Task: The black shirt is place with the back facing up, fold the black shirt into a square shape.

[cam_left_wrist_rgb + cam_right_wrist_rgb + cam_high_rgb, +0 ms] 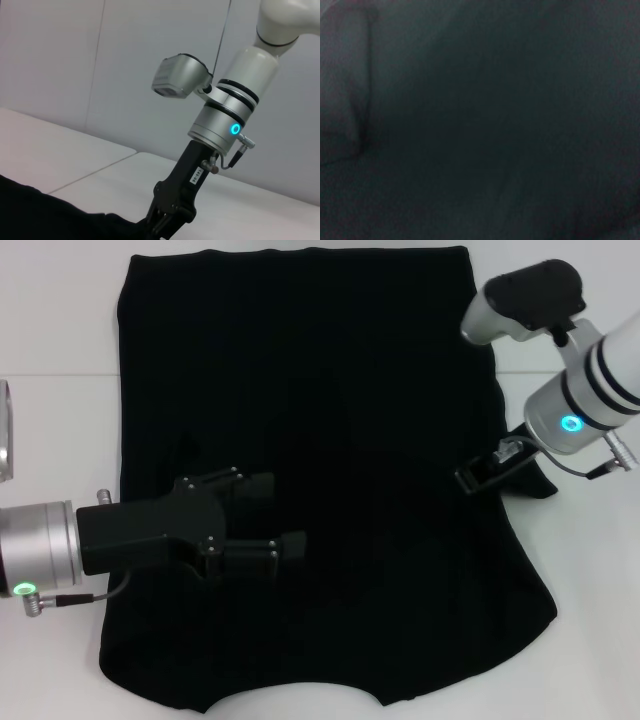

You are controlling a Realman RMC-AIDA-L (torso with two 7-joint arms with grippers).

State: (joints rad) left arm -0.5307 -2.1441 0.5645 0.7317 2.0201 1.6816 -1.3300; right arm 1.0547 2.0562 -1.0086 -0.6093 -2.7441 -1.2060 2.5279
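Head view: the large matte black fabric shirt (330, 390) lies flat on the white table (60, 330); the left gripper (290, 515), jaws apart and empty, hovers over its middle; the right gripper (480, 477), grip impossible to tell, sits at the right edge and might drag the cloth crooked

Left gripper (290, 515): matte black angular body, small silver screws on top, two black fingers, mounted on a brushed silver cylinder wrist with a green ring light and thin grey cable at its base. Right gripper (478, 476): black housing with a white label, silver-white wrist with black bands, cyan ring light, grey looped cable with plug, grey camera module with black cap beside the wrist.
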